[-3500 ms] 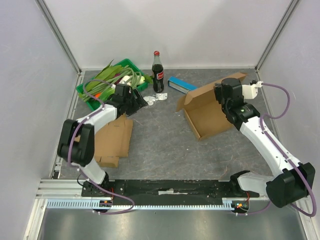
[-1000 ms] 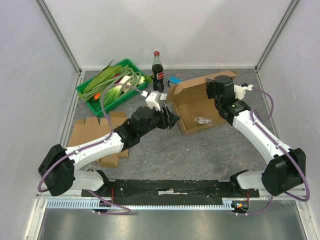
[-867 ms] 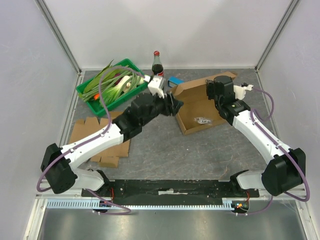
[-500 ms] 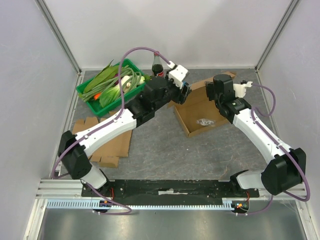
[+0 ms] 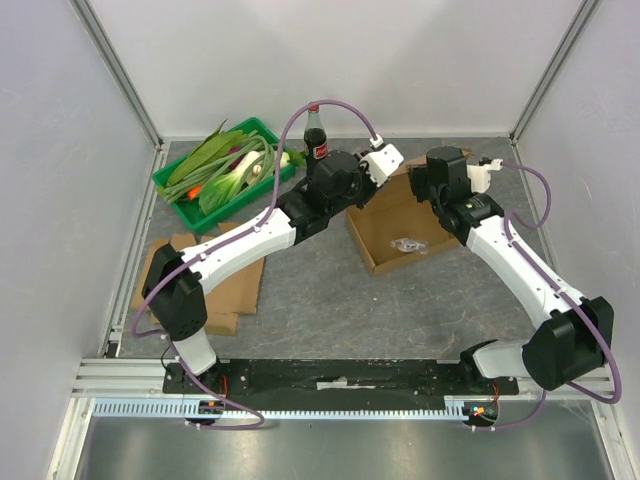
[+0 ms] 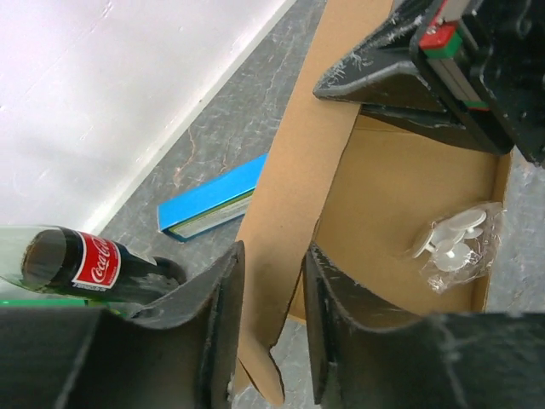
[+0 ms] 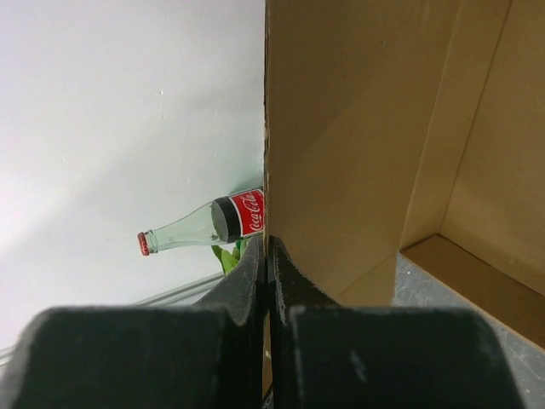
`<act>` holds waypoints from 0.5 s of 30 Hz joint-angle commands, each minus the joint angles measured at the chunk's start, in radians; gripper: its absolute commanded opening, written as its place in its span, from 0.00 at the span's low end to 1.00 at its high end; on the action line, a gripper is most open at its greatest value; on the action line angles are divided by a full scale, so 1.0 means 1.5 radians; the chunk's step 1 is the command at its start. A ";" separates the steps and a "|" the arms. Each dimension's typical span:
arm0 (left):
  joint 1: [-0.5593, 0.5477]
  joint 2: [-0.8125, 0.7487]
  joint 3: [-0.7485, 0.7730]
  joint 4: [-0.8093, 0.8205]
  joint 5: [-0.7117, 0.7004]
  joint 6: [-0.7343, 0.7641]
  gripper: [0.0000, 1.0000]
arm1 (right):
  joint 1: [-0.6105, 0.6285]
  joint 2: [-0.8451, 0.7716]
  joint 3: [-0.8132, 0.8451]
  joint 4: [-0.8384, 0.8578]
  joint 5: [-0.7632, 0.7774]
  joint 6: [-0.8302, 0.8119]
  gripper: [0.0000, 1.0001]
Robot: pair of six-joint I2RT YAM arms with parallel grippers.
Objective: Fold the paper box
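The brown paper box [image 5: 388,232] lies open on the table at the back right, its floor facing up. My right gripper [image 5: 437,190] is shut on the box's upright back panel [image 7: 358,145], whose edge runs between the fingertips [image 7: 266,256]. My left gripper [image 5: 372,190] straddles the left end of the same panel. Its fingers [image 6: 220,324] stand apart on either side of the panel, with a gap on the right side. A small clear bag of white parts [image 6: 456,243] rests on the box floor [image 5: 406,243].
A cola bottle [image 5: 316,140] stands just behind the left gripper, and a blue book [image 6: 213,204] lies beside it. A green tray [image 5: 165,185] of leafy vegetables sits at the back left. Flat cardboard sheets [image 5: 235,280] lie at the left.
My left arm has swung from the table's middle up to the left end of the box's back panel, and its jaws have narrowed around it. The right gripper has kept its hold.
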 commanded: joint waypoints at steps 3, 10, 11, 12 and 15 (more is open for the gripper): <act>-0.004 0.009 0.026 0.022 -0.070 0.089 0.19 | 0.004 -0.024 0.019 0.002 -0.023 -0.129 0.24; -0.001 -0.023 -0.003 0.018 -0.086 0.099 0.02 | -0.005 -0.168 -0.035 0.007 -0.115 -0.725 0.90; -0.001 -0.029 -0.009 0.016 -0.083 0.101 0.02 | -0.005 -0.192 -0.058 -0.005 -0.139 -0.768 0.96; 0.001 -0.034 -0.011 0.005 -0.075 0.103 0.02 | -0.006 -0.212 -0.102 -0.013 -0.168 -0.806 0.98; 0.000 -0.064 -0.026 -0.005 -0.024 0.115 0.02 | -0.007 -0.284 -0.183 -0.046 -0.262 -0.855 0.98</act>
